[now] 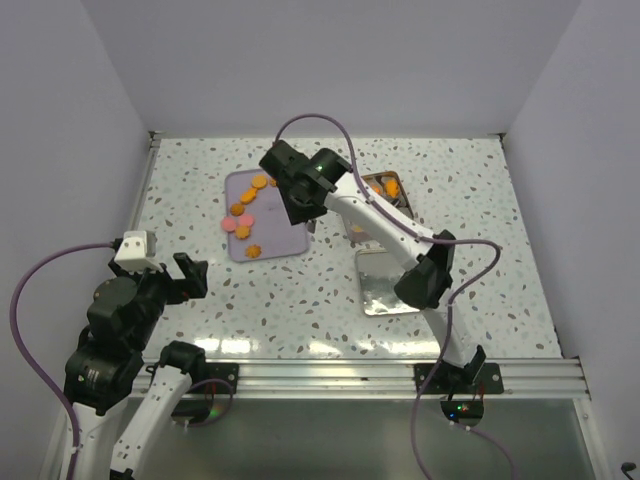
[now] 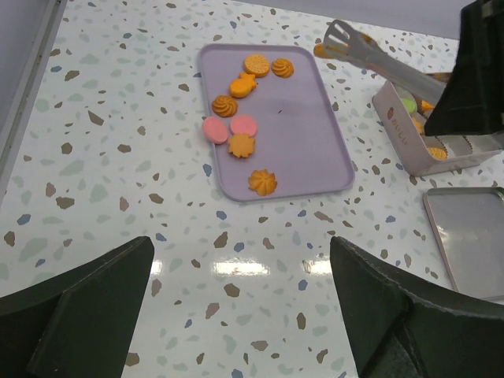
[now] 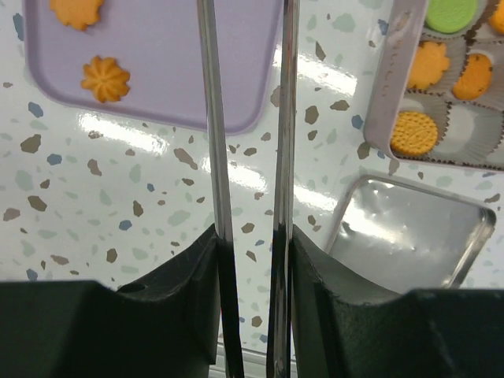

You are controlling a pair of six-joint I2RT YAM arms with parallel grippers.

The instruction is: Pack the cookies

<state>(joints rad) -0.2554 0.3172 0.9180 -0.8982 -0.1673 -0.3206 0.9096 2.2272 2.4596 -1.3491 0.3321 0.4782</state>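
Tongs (image 3: 211,118) are pinched in the right gripper (image 3: 250,256); the left gripper (image 2: 240,307) is spread wide. A cookie (image 2: 262,182) could be crushed or flicked off the tray (image 2: 307,126) by an uneven squeeze.

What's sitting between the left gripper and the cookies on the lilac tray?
Just bare table, then the tray rim before the cookies; the left wrist view shows it.

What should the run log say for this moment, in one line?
right hand: shut on tongs | left hand: open | cookies: some on tray, some in tin
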